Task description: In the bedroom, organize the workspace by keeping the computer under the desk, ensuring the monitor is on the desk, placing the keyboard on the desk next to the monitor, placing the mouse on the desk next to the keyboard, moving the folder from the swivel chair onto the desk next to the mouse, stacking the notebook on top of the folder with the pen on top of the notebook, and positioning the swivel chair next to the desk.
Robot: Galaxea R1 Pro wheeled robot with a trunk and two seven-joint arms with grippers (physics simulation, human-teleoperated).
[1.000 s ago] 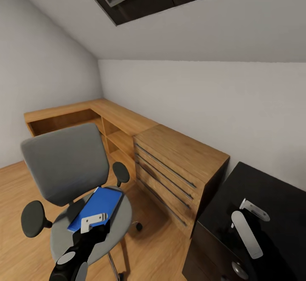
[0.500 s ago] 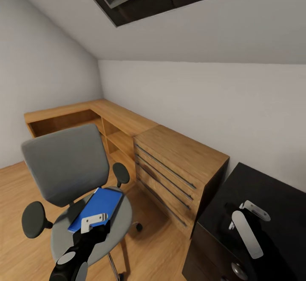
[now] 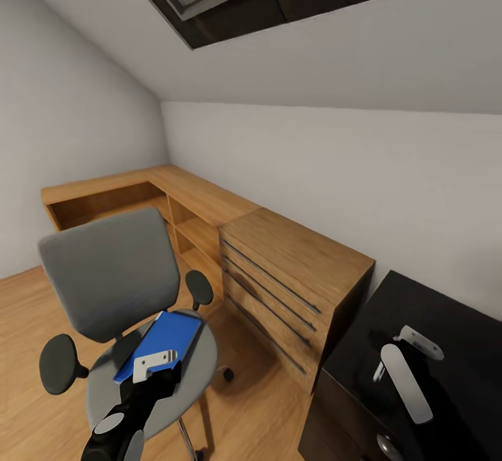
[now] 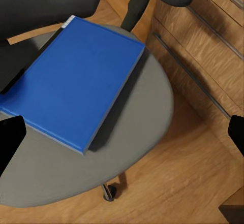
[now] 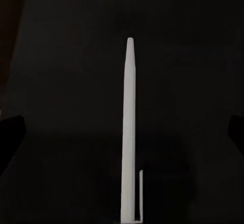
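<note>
Sloped white walls and a skylight close over a wooden floor, with a light wooden counter and drawers (image 3: 293, 276) along the far wall and the glossy black table (image 3: 446, 321) at the lower right. Its visible corner carries no monitor, keyboard or mouse, so those steps cannot be judged from here.

Beside the wooden drawers stands the swivel chair (image 3: 111, 280), not yet drawn up to the table. On its seat, toward the edge facing the drawers, the blue folder (image 4: 71, 87) lies flat, so that move is not yet done.

Above the seat's front edge hovers the left pincer (image 3: 155, 363), spread wide and empty. Over the table hangs the right pincer (image 3: 408, 370), also spread wide, with the white pen (image 5: 128, 132) lying loose on the black top between its fingers, ungripped. By my reckoning most of the task remains.
</note>
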